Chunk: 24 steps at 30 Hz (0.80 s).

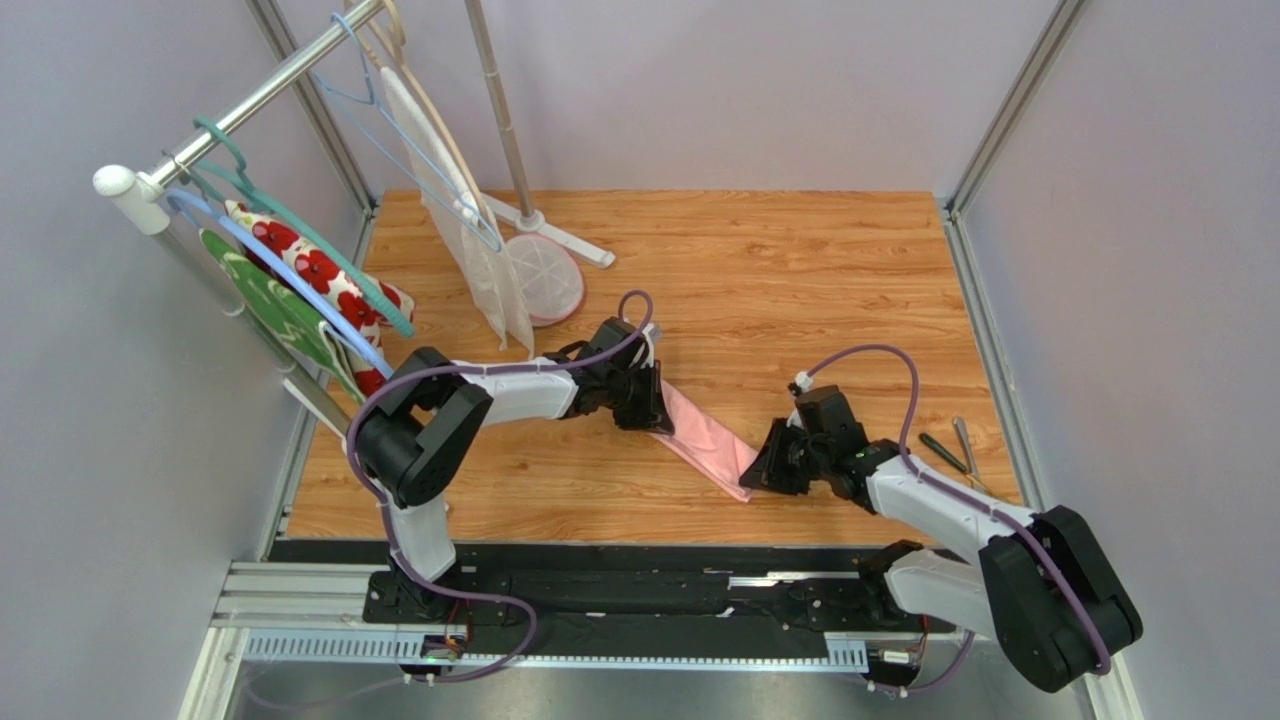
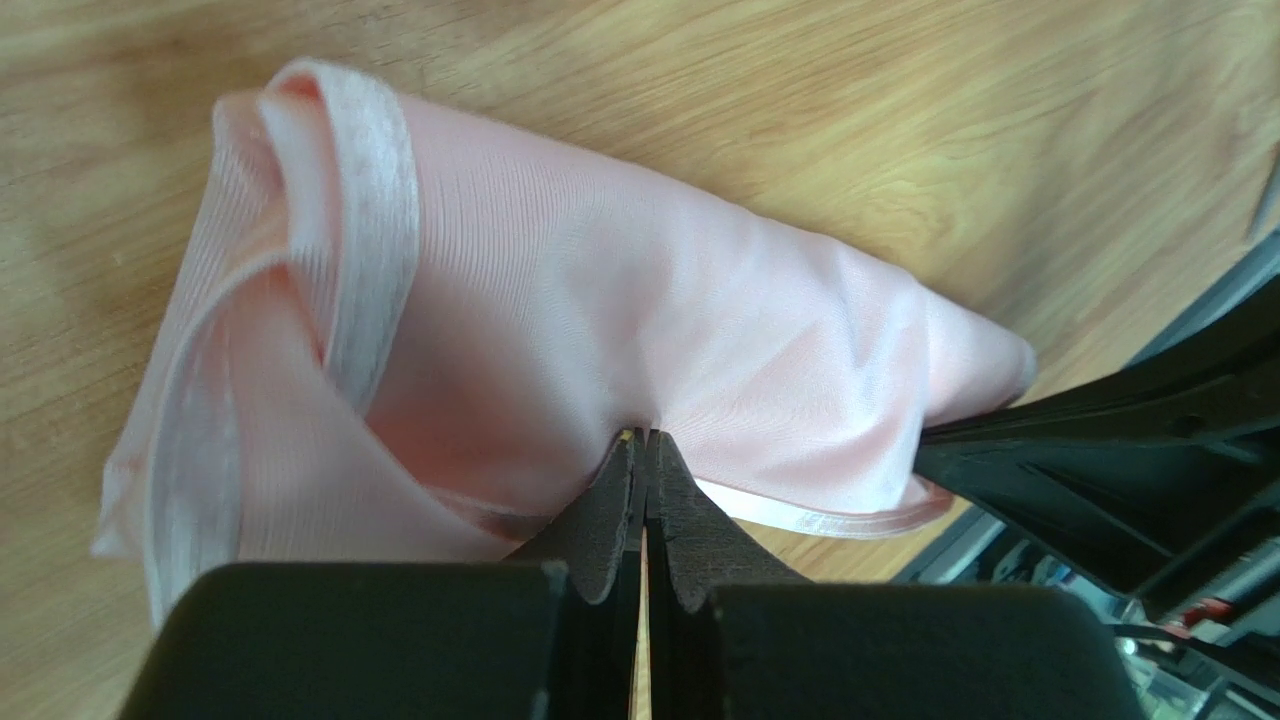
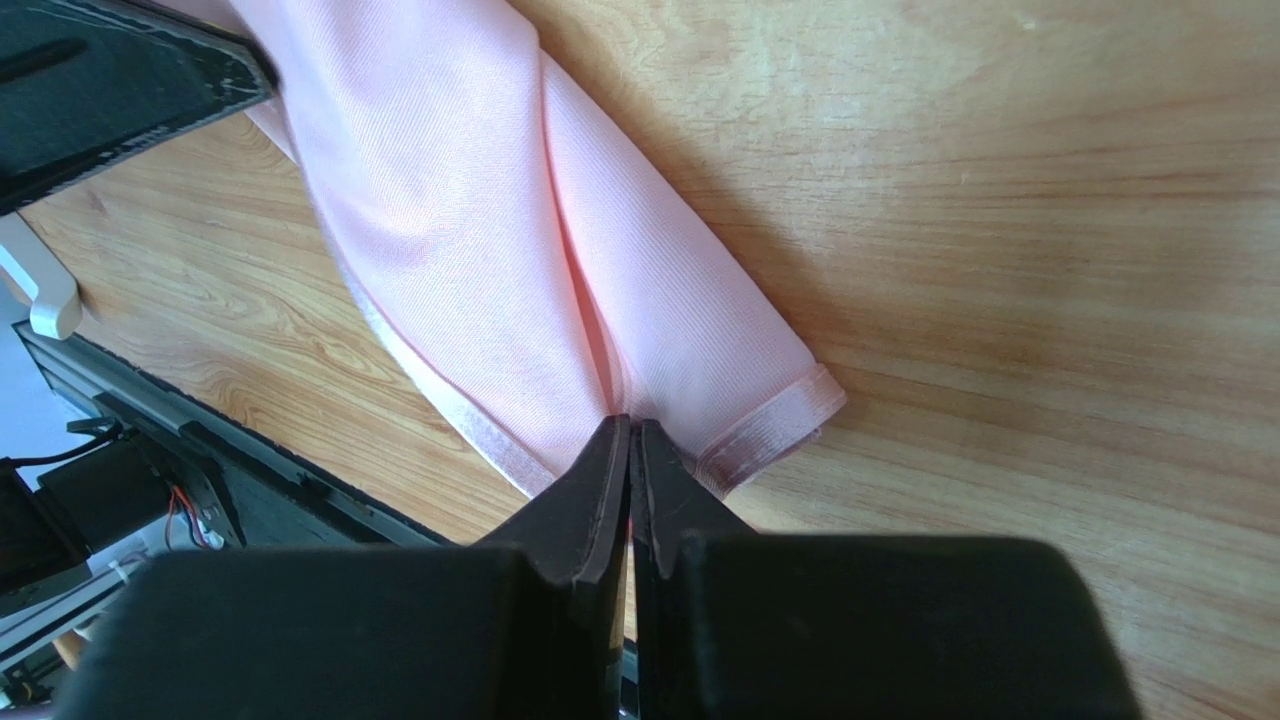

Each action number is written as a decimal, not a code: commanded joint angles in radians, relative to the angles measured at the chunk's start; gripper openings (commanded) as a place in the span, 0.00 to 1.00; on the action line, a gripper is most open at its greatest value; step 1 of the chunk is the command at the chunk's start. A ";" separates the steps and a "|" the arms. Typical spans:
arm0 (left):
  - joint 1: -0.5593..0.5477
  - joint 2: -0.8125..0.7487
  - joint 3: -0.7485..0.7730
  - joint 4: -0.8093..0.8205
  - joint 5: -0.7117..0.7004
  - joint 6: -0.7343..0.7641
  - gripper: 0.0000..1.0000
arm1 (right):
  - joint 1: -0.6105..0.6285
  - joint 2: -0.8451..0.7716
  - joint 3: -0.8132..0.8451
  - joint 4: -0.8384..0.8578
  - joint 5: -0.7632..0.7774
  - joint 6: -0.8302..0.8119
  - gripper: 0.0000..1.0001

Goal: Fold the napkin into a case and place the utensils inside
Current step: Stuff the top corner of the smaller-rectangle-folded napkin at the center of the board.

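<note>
The pink napkin is folded into a narrow layered strip that runs diagonally across the middle of the wooden table. My left gripper pinches its long edge near the middle. In the left wrist view the gripper is shut on the napkin, with puckers around the tips. My right gripper holds the near right end. In the right wrist view it is shut on the napkin beside its hemmed corner. The utensils lie on the table at the right edge, apart from both grippers.
A garment rack stands at the back left with hangers, a floral cloth, a green cloth and a white mesh bag. A round white mesh piece sits behind the left arm. The black mounting rail borders the near edge.
</note>
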<state>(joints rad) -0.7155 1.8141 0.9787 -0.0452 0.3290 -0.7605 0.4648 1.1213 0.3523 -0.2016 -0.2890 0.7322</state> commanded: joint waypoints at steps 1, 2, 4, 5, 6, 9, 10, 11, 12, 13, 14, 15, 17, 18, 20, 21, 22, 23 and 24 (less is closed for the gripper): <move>0.011 0.037 0.002 -0.053 -0.050 0.099 0.00 | 0.003 0.009 0.007 -0.064 0.103 -0.056 0.05; 0.011 0.045 0.002 -0.059 -0.064 0.104 0.00 | 0.003 0.002 0.011 -0.084 0.114 -0.059 0.05; 0.011 0.054 0.005 -0.074 -0.077 0.115 0.00 | 0.003 -0.021 0.020 -0.096 0.120 -0.054 0.05; 0.011 0.053 0.008 -0.074 -0.074 0.125 0.00 | 0.003 -0.031 0.031 -0.116 0.117 -0.056 0.05; 0.010 0.050 0.008 -0.073 -0.070 0.130 0.00 | 0.003 -0.040 0.039 -0.127 0.103 -0.057 0.05; 0.010 0.008 0.012 -0.067 -0.051 0.147 0.00 | 0.003 -0.098 0.071 -0.163 0.080 -0.059 0.10; 0.010 -0.007 0.020 -0.083 -0.047 0.151 0.00 | 0.003 -0.129 0.085 -0.171 0.071 -0.059 0.11; 0.010 -0.012 0.034 -0.090 -0.042 0.151 0.00 | 0.003 -0.138 0.109 -0.171 0.061 -0.062 0.13; 0.010 -0.015 0.038 -0.094 -0.039 0.151 0.00 | 0.005 -0.144 0.126 -0.173 0.042 -0.062 0.16; 0.008 -0.018 0.041 -0.097 -0.036 0.148 0.00 | 0.003 -0.144 0.140 -0.168 0.037 -0.060 0.18; 0.010 -0.016 0.043 -0.097 -0.028 0.138 0.00 | 0.005 -0.134 0.152 -0.164 0.030 -0.059 0.19; 0.010 -0.015 0.040 -0.091 -0.024 0.133 0.00 | 0.005 -0.120 0.174 -0.156 0.010 -0.057 0.20; 0.010 -0.012 0.023 -0.070 -0.027 0.115 0.00 | 0.005 -0.066 0.186 -0.127 -0.010 -0.048 0.20; 0.010 -0.010 0.018 -0.064 -0.028 0.113 0.00 | 0.003 -0.049 0.186 -0.113 -0.042 -0.042 0.20; 0.010 -0.003 0.017 -0.061 -0.036 0.109 0.00 | 0.003 -0.002 0.168 -0.044 -0.088 -0.018 0.20; 0.010 0.004 0.018 -0.059 -0.031 0.110 0.00 | 0.006 0.014 0.142 -0.024 -0.116 -0.013 0.20; 0.010 0.013 0.021 -0.058 -0.028 0.109 0.00 | 0.005 0.023 0.128 0.005 -0.125 -0.008 0.19; 0.010 0.017 0.025 -0.056 -0.028 0.109 0.00 | 0.005 0.031 0.116 0.017 -0.133 -0.008 0.19; 0.010 0.025 0.025 -0.053 -0.028 0.105 0.00 | 0.003 0.035 0.099 0.024 -0.139 -0.014 0.19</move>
<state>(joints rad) -0.7109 1.8252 0.9981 -0.0887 0.3264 -0.6643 0.4664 1.1339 0.4957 -0.2653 -0.3504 0.7067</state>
